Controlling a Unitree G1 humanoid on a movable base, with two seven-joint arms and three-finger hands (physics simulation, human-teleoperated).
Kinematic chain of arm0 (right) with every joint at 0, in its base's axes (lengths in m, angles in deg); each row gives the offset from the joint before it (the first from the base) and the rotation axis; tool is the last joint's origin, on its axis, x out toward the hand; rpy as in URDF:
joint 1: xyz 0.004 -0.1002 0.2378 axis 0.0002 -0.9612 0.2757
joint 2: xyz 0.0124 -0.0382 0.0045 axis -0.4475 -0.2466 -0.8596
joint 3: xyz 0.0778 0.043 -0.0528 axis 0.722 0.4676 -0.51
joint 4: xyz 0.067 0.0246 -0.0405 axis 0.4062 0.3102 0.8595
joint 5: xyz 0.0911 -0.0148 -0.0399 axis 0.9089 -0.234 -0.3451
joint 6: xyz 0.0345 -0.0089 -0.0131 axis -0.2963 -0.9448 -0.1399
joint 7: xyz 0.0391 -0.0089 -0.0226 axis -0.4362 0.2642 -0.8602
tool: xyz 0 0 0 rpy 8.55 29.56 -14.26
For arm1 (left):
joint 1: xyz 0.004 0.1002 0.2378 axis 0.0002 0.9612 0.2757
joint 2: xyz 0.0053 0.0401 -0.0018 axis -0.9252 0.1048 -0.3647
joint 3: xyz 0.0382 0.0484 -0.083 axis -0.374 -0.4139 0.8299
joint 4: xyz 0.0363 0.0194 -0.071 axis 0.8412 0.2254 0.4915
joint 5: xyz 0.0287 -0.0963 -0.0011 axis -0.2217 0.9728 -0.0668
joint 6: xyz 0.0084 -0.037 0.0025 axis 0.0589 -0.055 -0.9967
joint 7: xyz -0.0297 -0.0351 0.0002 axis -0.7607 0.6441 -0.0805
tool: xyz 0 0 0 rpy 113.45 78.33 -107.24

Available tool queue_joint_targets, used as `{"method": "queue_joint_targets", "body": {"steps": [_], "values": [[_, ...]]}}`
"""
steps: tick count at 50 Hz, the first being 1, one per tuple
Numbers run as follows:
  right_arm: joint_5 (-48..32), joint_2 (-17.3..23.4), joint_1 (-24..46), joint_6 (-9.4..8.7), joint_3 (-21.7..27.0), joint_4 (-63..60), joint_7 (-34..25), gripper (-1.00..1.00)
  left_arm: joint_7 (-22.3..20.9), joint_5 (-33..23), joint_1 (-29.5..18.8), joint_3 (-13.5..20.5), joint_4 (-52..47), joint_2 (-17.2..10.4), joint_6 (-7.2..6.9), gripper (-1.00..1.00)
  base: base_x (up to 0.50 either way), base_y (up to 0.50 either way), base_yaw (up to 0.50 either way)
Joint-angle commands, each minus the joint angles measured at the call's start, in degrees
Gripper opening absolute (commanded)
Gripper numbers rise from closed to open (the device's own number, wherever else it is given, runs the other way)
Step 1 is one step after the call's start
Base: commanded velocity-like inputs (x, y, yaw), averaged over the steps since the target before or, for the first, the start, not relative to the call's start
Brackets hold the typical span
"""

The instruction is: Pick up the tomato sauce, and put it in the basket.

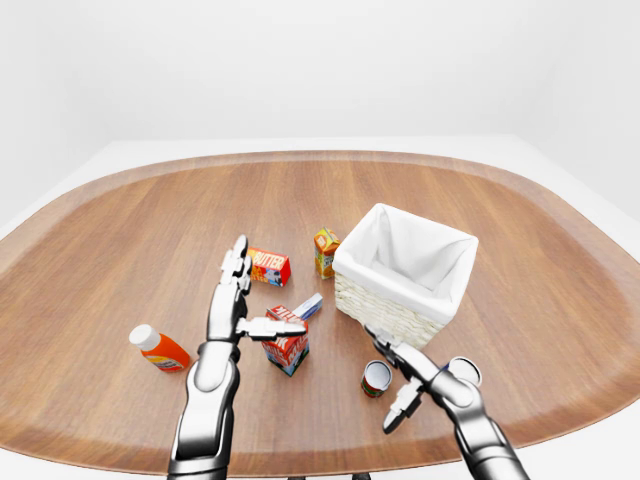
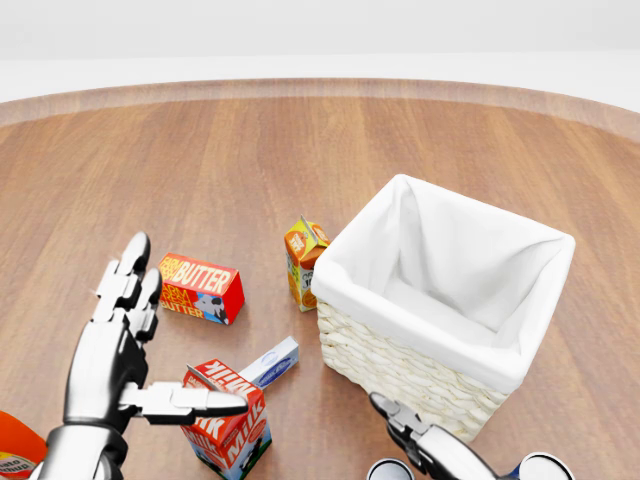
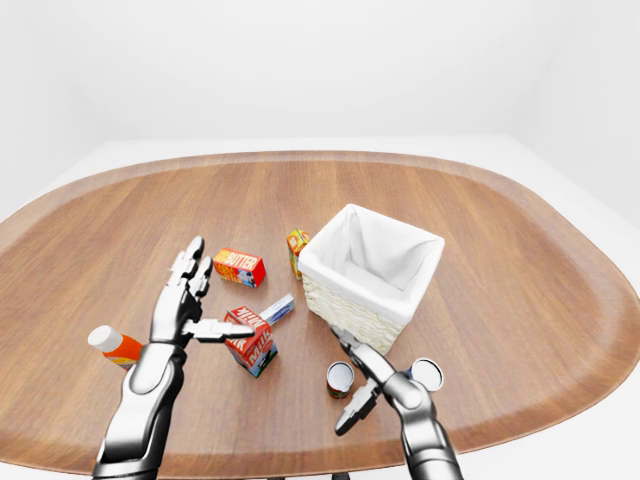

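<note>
The tomato sauce is a small can (image 1: 376, 379) with a red and green label, standing on the wooden table (image 1: 120, 240) just below the basket. The basket (image 1: 385, 312) is woven, with a white cloth lining, right of centre. My right hand (image 1: 405, 385) is open, its fingers spread right beside the can's right side, not closed round it. My left hand (image 1: 255, 295) is open with fingers straight, hovering over a red milk carton (image 1: 288, 350); its thumb points right across the carton's top.
A second can (image 1: 466, 370) stands just right of my right hand. A red butter box (image 1: 270, 266), an orange juice carton (image 1: 326, 252) and a small blue-white box (image 1: 308, 305) lie left of the basket. An orange bottle (image 1: 160, 349) lies at the lower left.
</note>
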Motion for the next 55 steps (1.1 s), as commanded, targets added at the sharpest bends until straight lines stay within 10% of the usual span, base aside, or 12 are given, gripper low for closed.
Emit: {"method": "queue_joint_targets", "body": {"steps": [1,55], "values": [[-0.64,0.14,1.13,0.00,-0.19,2.82,1.00,1.00,-0.03,0.00,-0.01,0.02,0.02,-0.02,0.00,0.95,0.00,0.00,0.00],[-1.82,0.43,4.61,0.00,-0.66,10.23,3.28,1.00,-0.14,-0.29,0.35,-0.32,0.24,0.10,0.00,0.95,0.00,0.00,0.00]]}}
